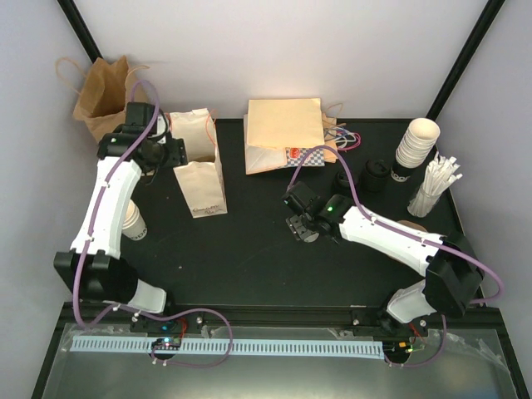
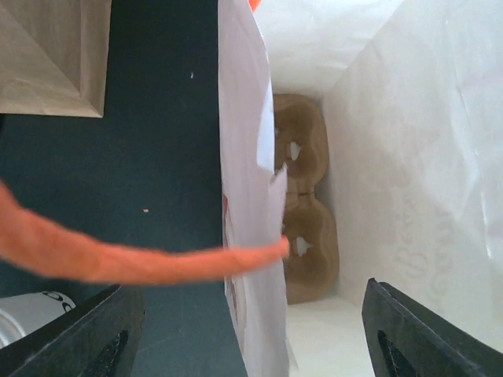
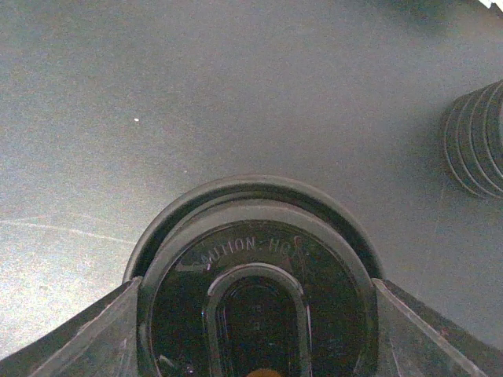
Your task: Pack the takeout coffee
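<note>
The black lid [image 3: 255, 259] is clamped by the right gripper [image 3: 255, 318], the white bag [image 2: 393, 157] straddled by the parted left gripper [image 2: 245, 289]; leftward carriage seems needed.

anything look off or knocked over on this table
The tan paper bag at the back lies flat on its side, while the front white bag stands upright. Nothing looks spilled.

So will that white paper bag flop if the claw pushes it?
Probably it bends easily: the white paper bag has walls that look thin and crinkly. It's likely light, holding only a cardboard cup tray at the bottom. That flat tray may steady it, but a hard push could tip it.
</note>
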Motion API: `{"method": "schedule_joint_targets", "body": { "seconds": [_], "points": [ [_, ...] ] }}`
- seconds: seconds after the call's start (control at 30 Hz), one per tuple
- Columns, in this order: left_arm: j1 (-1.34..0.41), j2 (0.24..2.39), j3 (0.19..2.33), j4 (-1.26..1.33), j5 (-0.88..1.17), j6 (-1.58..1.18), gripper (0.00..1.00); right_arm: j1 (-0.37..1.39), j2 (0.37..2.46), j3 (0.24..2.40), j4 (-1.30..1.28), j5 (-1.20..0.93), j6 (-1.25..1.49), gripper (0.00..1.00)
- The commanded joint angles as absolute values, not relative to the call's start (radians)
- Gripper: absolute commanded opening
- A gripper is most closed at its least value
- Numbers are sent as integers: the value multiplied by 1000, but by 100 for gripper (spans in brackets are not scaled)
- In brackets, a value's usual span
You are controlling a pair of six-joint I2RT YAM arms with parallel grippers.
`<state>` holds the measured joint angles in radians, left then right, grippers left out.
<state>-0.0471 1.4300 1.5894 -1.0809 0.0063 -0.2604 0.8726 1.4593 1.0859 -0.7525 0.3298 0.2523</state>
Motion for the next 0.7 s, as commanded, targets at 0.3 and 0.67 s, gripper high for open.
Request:
{"method": "schedule_joint_targets", "body": {
  "seconds": [0.3,0.67],
  "points": [
    [-37,1552,1723,-1164,-64,-202,18,867,1416,1075,-800,336,260,68],
    [-42,1400,1642,-1201,141,-127,2,868,1406,1078,-822,361,267,68]
  ]
}}
